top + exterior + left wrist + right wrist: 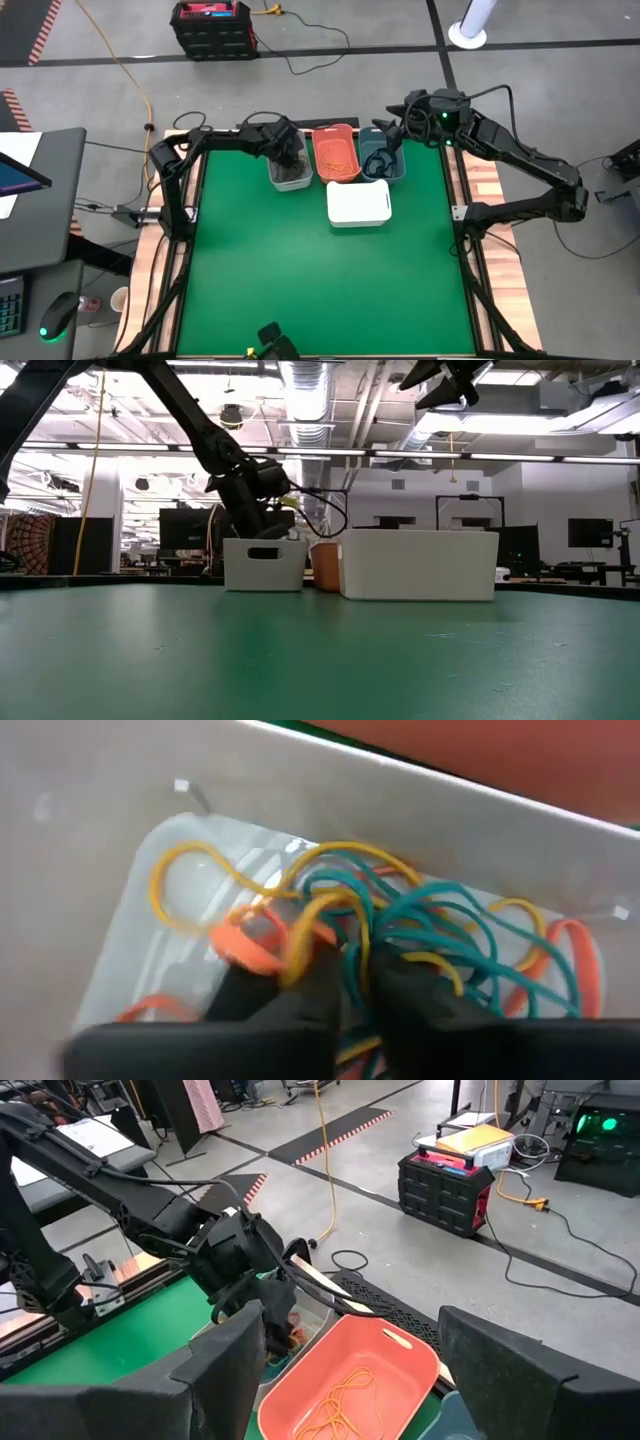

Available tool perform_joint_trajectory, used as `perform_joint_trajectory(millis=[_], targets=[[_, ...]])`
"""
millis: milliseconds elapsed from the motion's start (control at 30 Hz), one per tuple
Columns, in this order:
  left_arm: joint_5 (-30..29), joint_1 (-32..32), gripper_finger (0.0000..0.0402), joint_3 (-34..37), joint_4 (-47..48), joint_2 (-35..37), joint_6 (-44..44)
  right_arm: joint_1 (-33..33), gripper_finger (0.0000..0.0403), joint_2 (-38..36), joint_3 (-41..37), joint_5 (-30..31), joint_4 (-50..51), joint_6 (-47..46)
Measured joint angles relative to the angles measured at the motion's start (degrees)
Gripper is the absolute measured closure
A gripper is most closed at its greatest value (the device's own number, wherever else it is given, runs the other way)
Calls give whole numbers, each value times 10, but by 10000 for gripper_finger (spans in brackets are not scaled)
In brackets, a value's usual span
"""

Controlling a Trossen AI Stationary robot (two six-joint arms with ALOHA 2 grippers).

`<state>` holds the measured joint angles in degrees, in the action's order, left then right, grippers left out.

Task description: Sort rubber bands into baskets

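Observation:
My left gripper (288,156) reaches down into the light grey basket (272,178), which also shows in the low view (263,563). In the left wrist view it (355,968) is shut on a tangle of teal, yellow and orange-red rubber bands (420,920) lying on the basket's floor. My right gripper (388,138) hangs open and empty above the dark slate-blue basket (383,165). The coral-orange basket (345,1370) holds yellow-orange bands (340,1392). The white basket (358,203) stands nearer on the table. My left gripper pinches a few teal and yellow strands (352,942) of the tangle between its two fingers, coming from above and pointing down into the grey basket. The rest of the tangle lies slack on the basket's floor (200,935).
The grey, coral-orange and slate-blue baskets stand in a row at the green table's far edge, the white one (418,565) just in front of them. The near part of the green mat (320,290) is open. A black and red case (212,28) stands on the floor beyond.

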<state>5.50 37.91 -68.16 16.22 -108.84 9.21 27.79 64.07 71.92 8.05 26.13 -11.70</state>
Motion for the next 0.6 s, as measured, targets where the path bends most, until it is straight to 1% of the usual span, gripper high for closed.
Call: perform_joint_trajectory(millis=[33, 67, 200, 300, 467, 600], targets=[[0, -1, 386, -4, 1, 0, 0, 0, 83, 0, 0, 0, 0, 2], [1, -1, 391, -8, 1, 0, 0, 0, 83, 0, 0, 0, 0, 1], [3, -2, 398, -40, 19, 0, 13, 0, 83, 0, 0, 0, 0, 1], [22, -2, 399, -76, 52, 1, 26, 0, 83, 0, 0, 0, 1, 1], [68, 4, 400, -147, 160, 1, 47, 0, 83, 0, 0, 0, 10, 1], [92, 12, 400, -196, 251, 2, 52, 1, 83, 6, 0, 0, 35, 1]])
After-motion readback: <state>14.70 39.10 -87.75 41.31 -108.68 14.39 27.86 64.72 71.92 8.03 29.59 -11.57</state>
